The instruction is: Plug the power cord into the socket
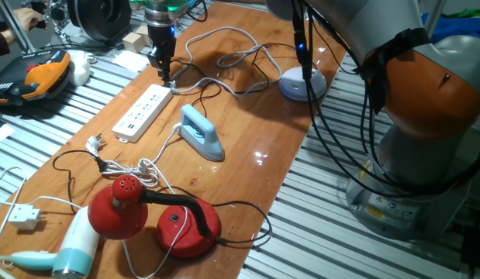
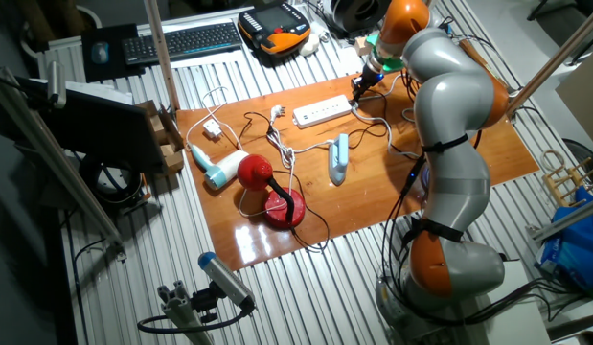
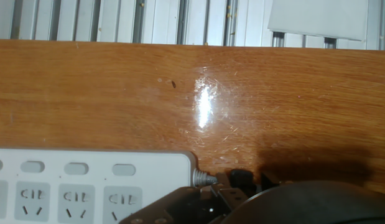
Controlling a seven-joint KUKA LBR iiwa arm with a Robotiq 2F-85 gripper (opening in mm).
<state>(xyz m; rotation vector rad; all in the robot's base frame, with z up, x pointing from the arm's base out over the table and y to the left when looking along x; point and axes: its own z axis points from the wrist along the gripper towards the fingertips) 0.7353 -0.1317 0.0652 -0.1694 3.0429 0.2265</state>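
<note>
At the near end of the brown wooden table (image 1: 247,124) lies a white and light-blue hair dryer (image 1: 69,249), and just beside it stands a red lamp (image 1: 158,217) with a round base. A small white plug block (image 1: 22,215) sits at the near left corner. A thin black cord (image 1: 247,229) curls around the lamp, but which black line is the power cord and where its plug lies, I cannot tell. A bit farther along is the light-blue iron (image 1: 199,132), resting flat with its white cord (image 1: 158,159) trailing toward the lamp. Next to the iron, on the left, lies the socket (image 1: 143,112), a long white strip with a row of holes. At the far end of the socket, the pincer (image 1: 164,76) hangs just over the table, pointing down. In the hand view, the socket (image 3: 92,180) end and its grey cable stub show close to the dark fingers (image 3: 239,180). The pincer is partly shut, but whether it is holding something, I cannot tell. Past it, a pale grey cable (image 1: 224,39) loops on the wood, and a round pale-blue thing (image 1: 303,84) sits to the right.
</note>
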